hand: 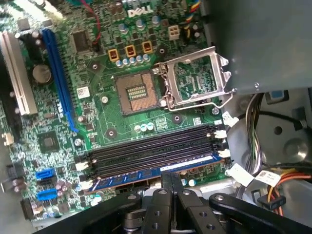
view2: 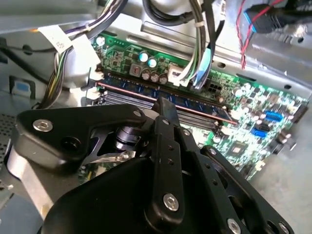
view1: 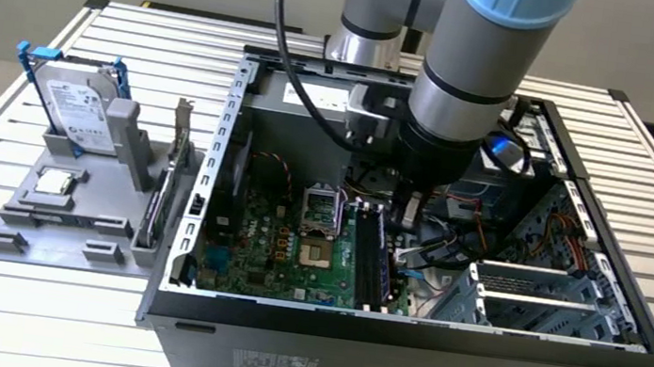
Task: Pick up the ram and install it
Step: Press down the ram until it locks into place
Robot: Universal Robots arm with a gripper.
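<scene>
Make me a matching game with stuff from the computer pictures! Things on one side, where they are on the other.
Things:
1. ram
2. hard drive
3. tool
4. processor socket

Places:
A. standing in a blue frame on the grey stand outside the case
B. lying in a slot on the green board
C. right over the ram
D. open and empty, beside the memory slots

Pairs: 1-B, 2-A, 3-C, 4-D
</scene>
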